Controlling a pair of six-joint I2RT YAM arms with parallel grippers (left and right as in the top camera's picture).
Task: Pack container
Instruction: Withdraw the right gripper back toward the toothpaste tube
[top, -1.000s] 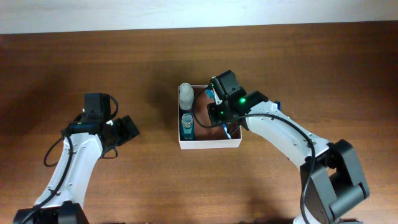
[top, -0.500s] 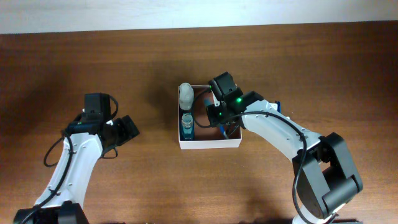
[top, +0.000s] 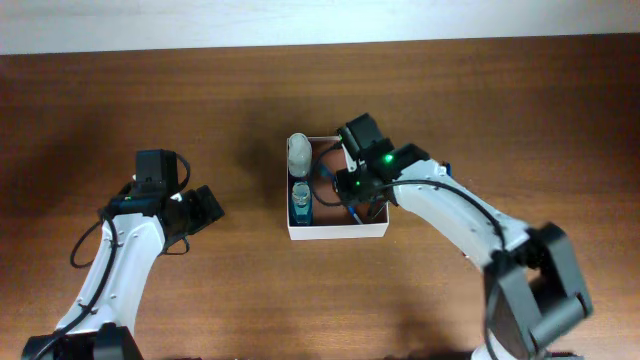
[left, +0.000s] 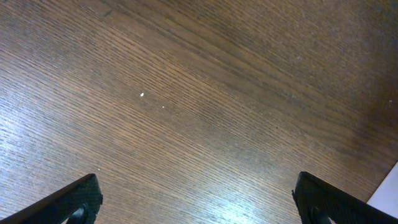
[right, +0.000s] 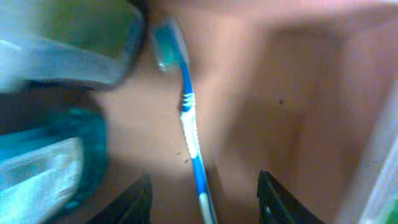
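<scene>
The container (top: 337, 232), a shallow white-walled box with a reddish-brown inside (right: 298, 93), sits mid-table. My right gripper (top: 345, 190) reaches down into it. A blue-and-white toothbrush (right: 189, 124) lies on the box floor between that gripper's (right: 204, 186) open jaws, with a gap on either side. At the box's left side are a pale clear bottle (top: 299, 152) and a teal bottle (top: 301, 203). My left gripper (top: 205, 210) hovers open over bare wood, far left of the box, with nothing between its fingers (left: 196, 186).
The wooden table (top: 200, 100) spreads all round the box. The right arm's forearm (top: 450, 215) runs from the box toward the lower right. A pale strip borders the table's far edge (top: 320, 20).
My right gripper's jaws have gone from shut to open over the container, and the toothbrush now lies loose between them. The left arm has not moved.
</scene>
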